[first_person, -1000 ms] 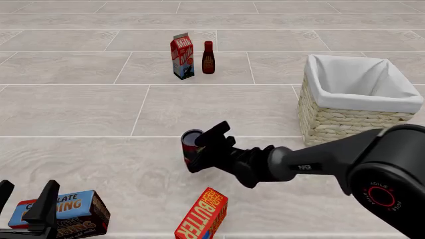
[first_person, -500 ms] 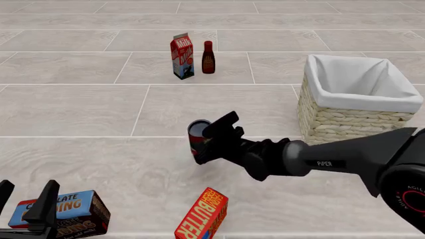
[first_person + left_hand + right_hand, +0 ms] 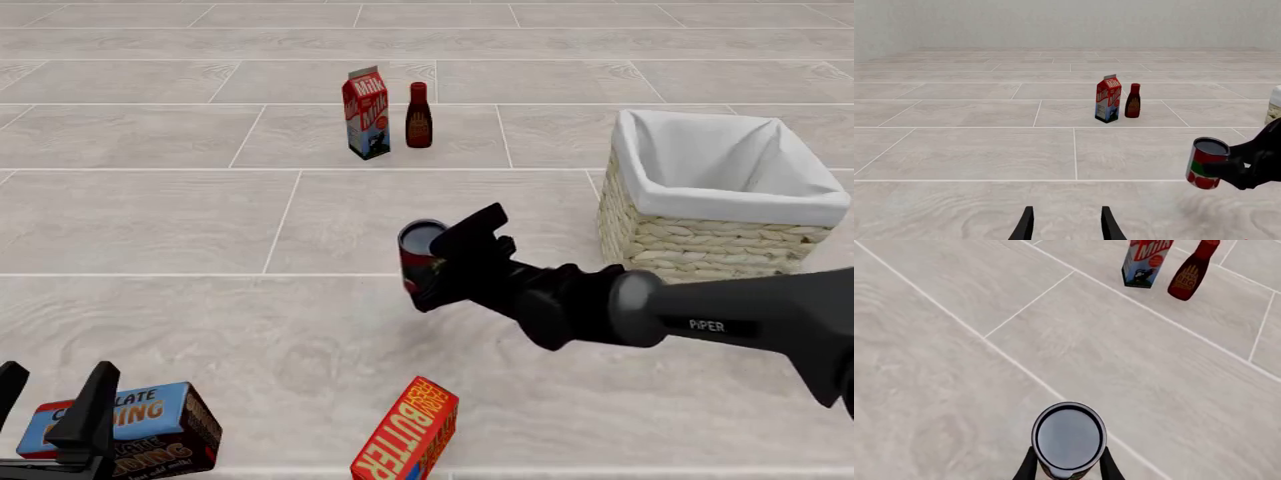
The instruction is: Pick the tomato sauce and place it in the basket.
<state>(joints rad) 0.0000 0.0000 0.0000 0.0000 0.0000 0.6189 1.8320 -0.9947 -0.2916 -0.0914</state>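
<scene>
The tomato sauce (image 3: 420,258), a small red-labelled tin with a dark metallic top, hangs above the floor near the middle of the front view, and my right gripper (image 3: 451,268) is shut on it. From the left wrist the tomato sauce (image 3: 1205,162) shows clear of the surface. The right wrist looks down on the tomato sauce (image 3: 1069,436) lid between the fingers (image 3: 1029,466). The wicker basket (image 3: 667,240) with white lining stands to the right of the can. My left gripper (image 3: 51,408) is open at the near left, and the left gripper (image 3: 1066,225) holds nothing.
A milk carton (image 3: 366,113) and a dark red bottle (image 3: 418,116) stand together at the back. A chocolate pudding box (image 3: 140,428) lies by the left gripper, and a butter box (image 3: 408,430) lies near the front edge.
The right gripper has lifted the can and carried it up and to the right, towards the basket. The left arm has not moved.
</scene>
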